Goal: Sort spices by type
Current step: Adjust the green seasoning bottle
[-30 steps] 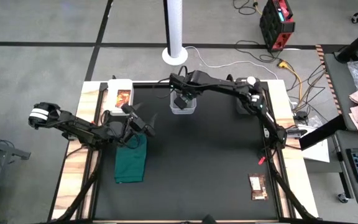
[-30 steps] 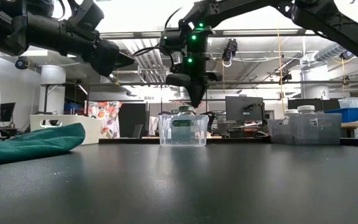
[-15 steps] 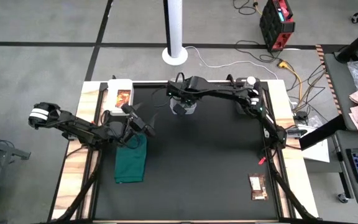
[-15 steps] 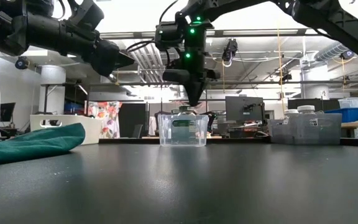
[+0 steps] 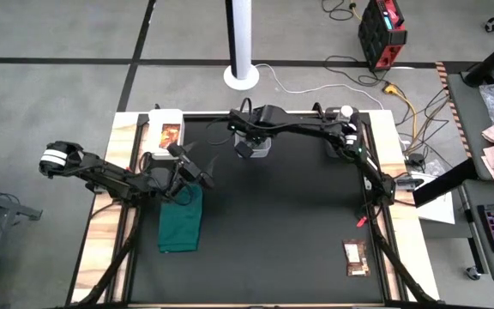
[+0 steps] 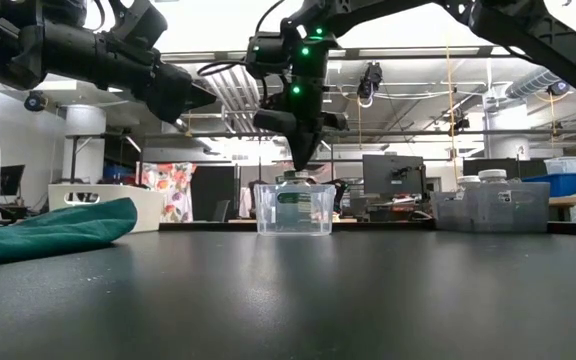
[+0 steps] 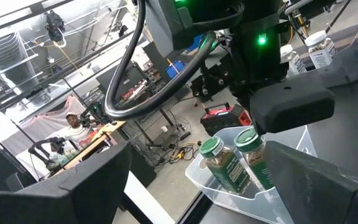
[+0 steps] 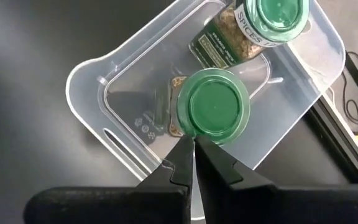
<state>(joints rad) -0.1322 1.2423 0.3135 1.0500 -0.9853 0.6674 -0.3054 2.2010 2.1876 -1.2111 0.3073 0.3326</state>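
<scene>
Spices first: two green-lidded jars point(image 8: 241, 37) stand in the clear tub point(image 8: 98, 106) at the counter's point(image 5: 273, 223) far edge, rigid, light, likely slick, best pinched at the lid. Right gripper point(image 8: 194, 163) hovers above them, fingers nearly together, empty. Left gripper point(image 5: 197, 174) waits over the green cloth point(image 5: 181, 221); its fingers can't be read. Workshop clutter behind.

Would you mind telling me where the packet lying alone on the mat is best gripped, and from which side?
The packet lies flat and alone near the mat's right front corner, so I would come straight down from above and pinch it across its narrow width, at its long edges. Being thin, it offers little to grip from the side. The right gripper, now above the green-lidded jars, is on that side.
</scene>
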